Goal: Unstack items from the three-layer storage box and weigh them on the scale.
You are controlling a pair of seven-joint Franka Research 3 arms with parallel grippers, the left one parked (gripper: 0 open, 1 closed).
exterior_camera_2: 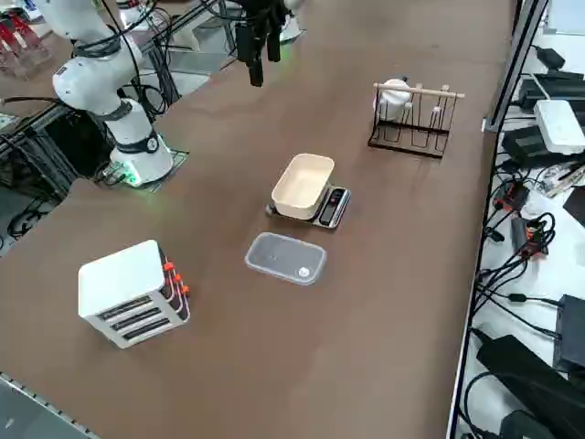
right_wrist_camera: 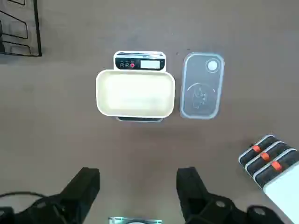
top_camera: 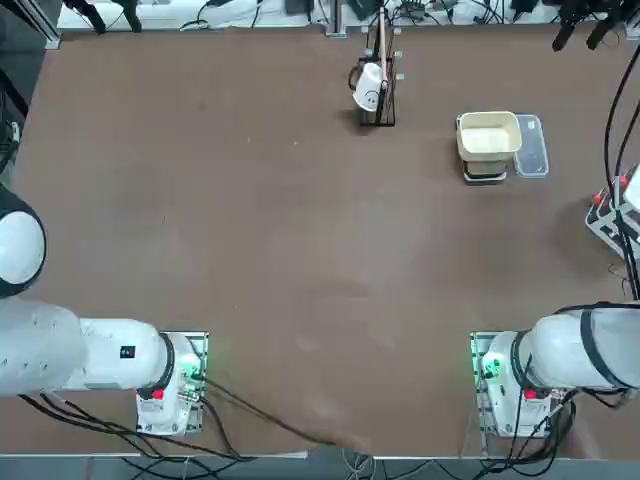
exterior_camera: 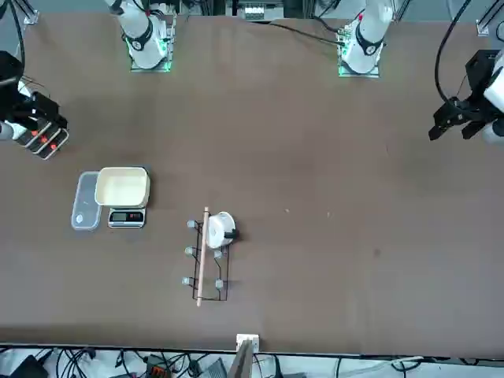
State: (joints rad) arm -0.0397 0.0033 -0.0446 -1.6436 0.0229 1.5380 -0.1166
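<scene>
Right tool [right_wrist_camera: 138,186] hangs high above the counter [top_camera: 250,250] with its fingers apart and nothing between them, looking down on the scale [right_wrist_camera: 135,91], whose cream bowl is bare. Beside the scale lies a clear container [right_wrist_camera: 202,85]. The box [exterior_camera_2: 132,293] stands well apart from the scale near the counter's right edge, drawers closed by the look of it; no items show. I judge the task barely begun: the next move calls for reaching the box and pulling an orange tab.
</scene>
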